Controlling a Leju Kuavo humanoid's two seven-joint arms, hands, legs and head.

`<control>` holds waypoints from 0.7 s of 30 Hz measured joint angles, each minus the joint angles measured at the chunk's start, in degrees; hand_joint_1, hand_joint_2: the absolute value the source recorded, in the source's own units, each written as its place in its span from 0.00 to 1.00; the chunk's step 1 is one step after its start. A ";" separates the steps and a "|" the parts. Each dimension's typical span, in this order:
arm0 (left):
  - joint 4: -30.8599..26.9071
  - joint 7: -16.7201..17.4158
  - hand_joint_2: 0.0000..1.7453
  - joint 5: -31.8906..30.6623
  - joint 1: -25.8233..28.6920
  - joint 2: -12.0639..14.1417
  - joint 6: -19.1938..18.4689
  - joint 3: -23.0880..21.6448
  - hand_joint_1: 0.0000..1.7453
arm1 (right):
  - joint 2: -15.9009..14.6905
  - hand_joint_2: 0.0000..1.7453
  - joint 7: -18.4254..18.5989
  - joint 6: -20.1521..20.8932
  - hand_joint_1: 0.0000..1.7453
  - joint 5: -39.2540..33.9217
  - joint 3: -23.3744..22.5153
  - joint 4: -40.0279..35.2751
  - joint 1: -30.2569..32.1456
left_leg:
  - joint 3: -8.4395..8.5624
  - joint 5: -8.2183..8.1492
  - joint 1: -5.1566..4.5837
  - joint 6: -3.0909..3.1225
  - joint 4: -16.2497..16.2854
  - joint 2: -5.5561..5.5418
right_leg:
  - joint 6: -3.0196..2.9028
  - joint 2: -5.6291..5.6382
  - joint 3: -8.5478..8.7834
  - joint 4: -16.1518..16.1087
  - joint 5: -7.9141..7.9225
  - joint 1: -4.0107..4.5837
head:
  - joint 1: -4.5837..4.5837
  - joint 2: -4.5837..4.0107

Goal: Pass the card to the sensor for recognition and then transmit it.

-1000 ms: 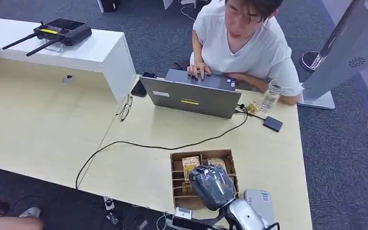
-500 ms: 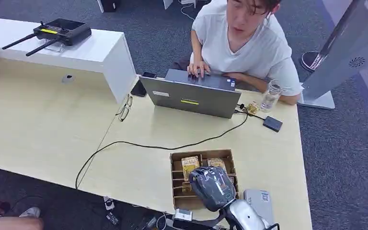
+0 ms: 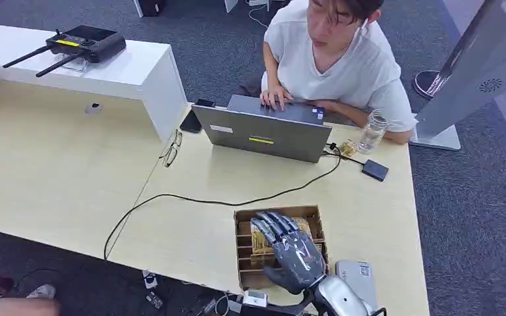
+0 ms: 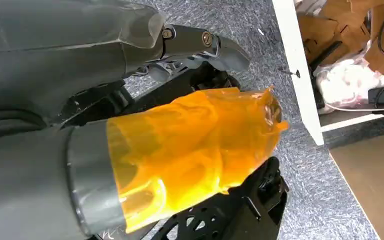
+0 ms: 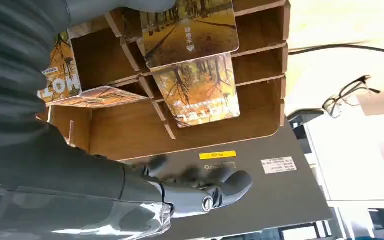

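The right hand [image 3: 288, 249] had its fingers [image 3: 271, 224] stretched out straight, gripping nothing, above the wooden slotted box [image 3: 243, 253]. The cards [image 5: 196, 87] stood in the box's slots near a grey reader [image 3: 359, 276]. The left hand [image 4: 130, 95] hung over carpet, its grip unclear

Pale wood table [image 3: 66, 178] under laptop [image 3: 263, 133], black cable [image 3: 191, 199], glasses [image 3: 170, 150], slotted card box [image 3: 244, 260].

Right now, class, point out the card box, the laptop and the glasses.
card box [image 3: 242, 218], head view, its bare far-left corner.
laptop [image 3: 263, 135], head view, the back of its lid.
glasses [image 3: 170, 151], head view, the frame on the table.
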 joint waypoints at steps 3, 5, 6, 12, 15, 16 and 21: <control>0.00 0.02 0.00 -0.26 0.00 0.00 -0.07 -0.31 0.00 | -0.11 1.00 -0.07 0.13 0.00 -0.24 0.33 0.00 -0.16 | 0.00 0.00 0.01 0.00 0.00 0.00 | 0.00 0.00 0.00 0.00 0.00 0.00 | 0.00 0.00; 0.00 0.04 0.00 -0.42 0.00 0.00 -0.20 -0.46 0.00 | -0.28 1.00 -0.24 0.22 0.00 -0.24 0.55 0.02 -0.20 | 0.01 0.00 0.01 0.00 0.00 0.00 | 0.00 0.00 0.00 0.00 0.00 0.01 | 0.00 0.00; 0.00 0.11 0.00 -0.44 0.00 0.00 -0.30 -0.59 0.00 | -0.37 1.00 -0.24 0.33 0.00 -0.24 0.63 0.02 -0.24 | 0.01 0.00 0.01 0.00 0.00 0.00 | 0.00 0.00 0.00 0.00 0.00 0.01 | 0.00 0.00; 0.00 0.44 0.00 -0.87 0.00 0.02 -0.79 -1.64 0.00 | -0.90 1.00 -0.46 0.81 0.13 -0.13 1.40 0.11 -0.85 | 0.01 0.00 0.00 0.00 0.00 0.00 | 0.00 0.00 0.01 0.00 0.00 0.00 | 0.00 0.00; 0.00 0.46 0.00 -1.14 0.00 0.00 -1.07 -2.25 0.00 | -1.35 1.00 -0.57 0.98 0.30 -0.11 2.01 0.15 -1.08 | 0.01 0.00 0.00 0.00 0.00 0.00 | 0.00 0.00 0.02 0.00 0.00 0.00 | 0.00 0.00; 0.00 0.48 0.00 -1.22 -0.01 0.00 -1.14 -2.47 0.00 | -1.44 1.00 -0.57 1.11 0.35 -0.11 2.08 0.15 -1.17 | 0.01 0.00 0.00 0.00 0.00 0.00 | 0.00 0.00 0.02 0.00 0.00 0.00 | 0.02 0.00; 0.00 0.50 0.00 -1.70 -0.01 0.00 -1.70 -3.25 0.00 | -2.16 1.00 -0.57 1.79 0.39 0.02 2.99 0.39 -1.42 | 0.01 0.00 0.00 0.00 0.00 0.00 | 0.00 0.00 0.01 0.00 0.00 0.00 | 0.00 0.00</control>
